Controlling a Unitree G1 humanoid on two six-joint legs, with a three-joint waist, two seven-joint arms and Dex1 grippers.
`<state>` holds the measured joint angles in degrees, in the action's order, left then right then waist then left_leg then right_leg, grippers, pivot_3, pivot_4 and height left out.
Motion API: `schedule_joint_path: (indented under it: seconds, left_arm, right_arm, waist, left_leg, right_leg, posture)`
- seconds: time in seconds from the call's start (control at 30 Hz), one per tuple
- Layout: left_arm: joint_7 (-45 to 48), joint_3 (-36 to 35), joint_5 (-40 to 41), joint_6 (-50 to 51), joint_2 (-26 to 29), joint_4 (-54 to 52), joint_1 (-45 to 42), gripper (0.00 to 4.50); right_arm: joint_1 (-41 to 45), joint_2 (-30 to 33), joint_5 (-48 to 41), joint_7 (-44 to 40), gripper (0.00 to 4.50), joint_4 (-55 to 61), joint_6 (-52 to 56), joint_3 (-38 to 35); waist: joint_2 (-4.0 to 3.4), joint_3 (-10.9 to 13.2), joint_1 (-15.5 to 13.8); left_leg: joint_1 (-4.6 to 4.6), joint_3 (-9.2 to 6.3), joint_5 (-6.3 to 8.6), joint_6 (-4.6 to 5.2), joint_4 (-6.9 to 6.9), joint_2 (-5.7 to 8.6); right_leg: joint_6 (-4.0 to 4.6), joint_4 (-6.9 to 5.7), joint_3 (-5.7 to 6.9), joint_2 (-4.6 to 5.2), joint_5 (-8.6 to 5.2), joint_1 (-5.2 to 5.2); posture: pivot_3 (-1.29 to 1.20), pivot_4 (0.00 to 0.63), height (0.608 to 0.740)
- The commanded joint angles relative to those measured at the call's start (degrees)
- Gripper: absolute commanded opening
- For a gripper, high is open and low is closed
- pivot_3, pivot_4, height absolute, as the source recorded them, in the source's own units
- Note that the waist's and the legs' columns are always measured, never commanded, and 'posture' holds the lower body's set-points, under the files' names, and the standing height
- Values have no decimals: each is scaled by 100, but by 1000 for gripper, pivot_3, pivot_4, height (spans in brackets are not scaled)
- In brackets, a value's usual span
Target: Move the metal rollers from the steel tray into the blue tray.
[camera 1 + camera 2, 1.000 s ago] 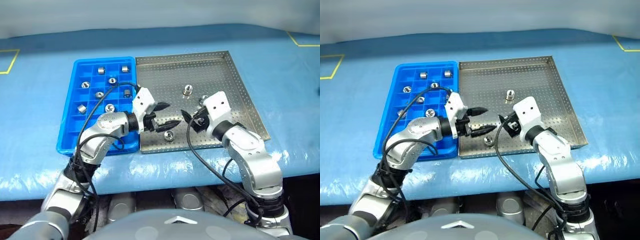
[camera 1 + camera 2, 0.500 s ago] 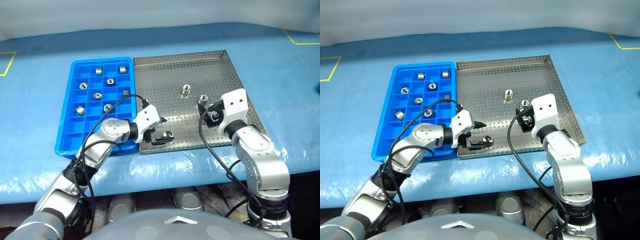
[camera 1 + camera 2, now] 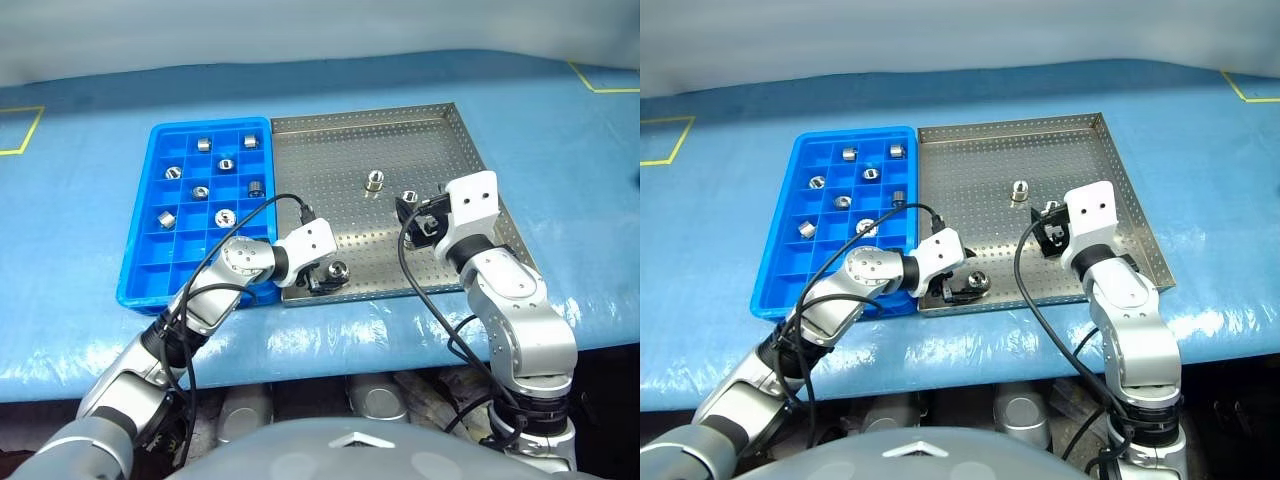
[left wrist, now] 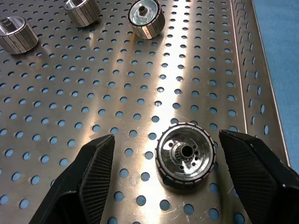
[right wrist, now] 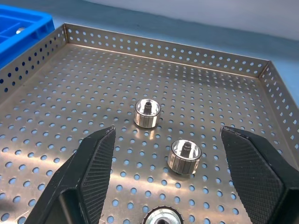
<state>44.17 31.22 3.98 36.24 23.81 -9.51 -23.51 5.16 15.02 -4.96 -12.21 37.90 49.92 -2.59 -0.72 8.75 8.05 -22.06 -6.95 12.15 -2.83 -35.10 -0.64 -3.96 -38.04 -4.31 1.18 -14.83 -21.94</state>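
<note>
The steel tray (image 3: pixel 330 140) is a shallow, square-ish sheet of bright perforated metal with a low raised rim. It lies on the table (image 3: pixel 90 320), which carries a wrinkled blue covering. The blue tray (image 3: pixel 135 285) is moulded plastic, gridded into small square compartments, and abuts the steel tray's left rim. The metal rollers are short knurled cylinders with a central bore. Eight sit in separate compartments of the blue tray (image 3: pixel 201 143); four remain on the perforated floor.

One roller (image 4: pixel 186 154) lies bore-up close to the near rim, with bare floor on both its flanks. Three more (image 5: pixel 147 113) stand further in, well clear of every rim.

The left hand (image 4: pixel 168 179) is spread, one finger on each side of the near roller, touching neither side. The right hand (image 5: pixel 168 177) is also spread and holds nothing, above the tray's right part.

Compared with a second ago, the left hand has dropped to the tray floor, and the right hand has drawn back toward the right rim.
</note>
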Motion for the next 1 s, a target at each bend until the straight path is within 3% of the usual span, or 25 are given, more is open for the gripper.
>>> schedule_joint_path:
  seconds: [0.03, 0.17, 0.37, 0.5, 0.67, 0.83, 0.9, 1.0]
  left_arm:
    - [77, 378, -283, 206, 28, 229, 9, 3520]
    - [165, 343, -284, 241, -60, 226, -44, 2468]
    - [145, 213, -320, 330, -176, 255, -40, 2468]
    - [143, 66, -230, 365, -250, 225, -7, 1693]
    - [58, -469, 128, 547, -567, 159, 7, 1678]
    - [-476, -2082, 1062, 973, -1168, -218, -96, 1678]
    - [-771, -2522, 1047, 1135, -998, -498, -154, 1678]
    - [-1181, -3013, 760, 1522, -268, -973, -107, 1678]
  right_arm:
    - [117, -45, -26, 66, 3816, 49, -253, 5]
    - [160, -67, -17, 76, 3816, 17, -357, 77]
    - [199, -116, -24, 90, 3816, -49, -534, 162]
    - [237, -112, -13, 93, 3816, -90, -613, 191]
    - [303, -115, -12, 81, 3816, -156, -690, 241]
    - [328, -79, 45, 79, 3816, -272, -767, 336]
    - [312, -39, 70, 82, 3816, -337, -714, 351]
    - [213, 115, -41, -109, 3816, -406, -510, 394]
  waist:
    - [1, 0, 1]
    - [0, 0, -2]
    - [0, 0, -37]
    - [1, 1, -40]
    - [3, 2, -42]
    - [21, 14, -34]
    - [21, 13, -13]
    - [21, 14, 10]
  left_leg:
    - [8, 1, 0, 0, 2, 1]
    - [12, 3, 0, 0, 4, 3]
    - [13, 3, 0, 0, 4, 4]
    - [12, 3, 1, 1, 5, 5]
    - [12, 3, 1, 1, 8, 5]
    - [-10, 3, 1, 1, 9, 4]
    - [-36, 3, 1, 1, 8, 1]
    - [-51, 2, 0, 1, 12, -9]
  right_leg:
    - [1, 4, 0, 1, -1, 10]
    - [2, 11, -1, 5, -2, 15]
    - [-1, 12, -2, 7, 0, 16]
    - [-1, 15, -2, 8, 0, 16]
    - [-2, 16, -1, 8, 0, 15]
    - [-4, 17, 0, 7, 1, -6]
    - [-5, 13, -1, 4, 2, -37]
    - [3, 1, -5, -8, -1, -61]
  posture:
    - [-180, 150, 740]
    - [-180, 150, 740]
    - [-175, 150, 740]
    - [-169, 150, 740]
    - [-160, 150, 740]
    - [-159, 150, 740]
    - [-141, 150, 740]
    - [-113, 150, 740]
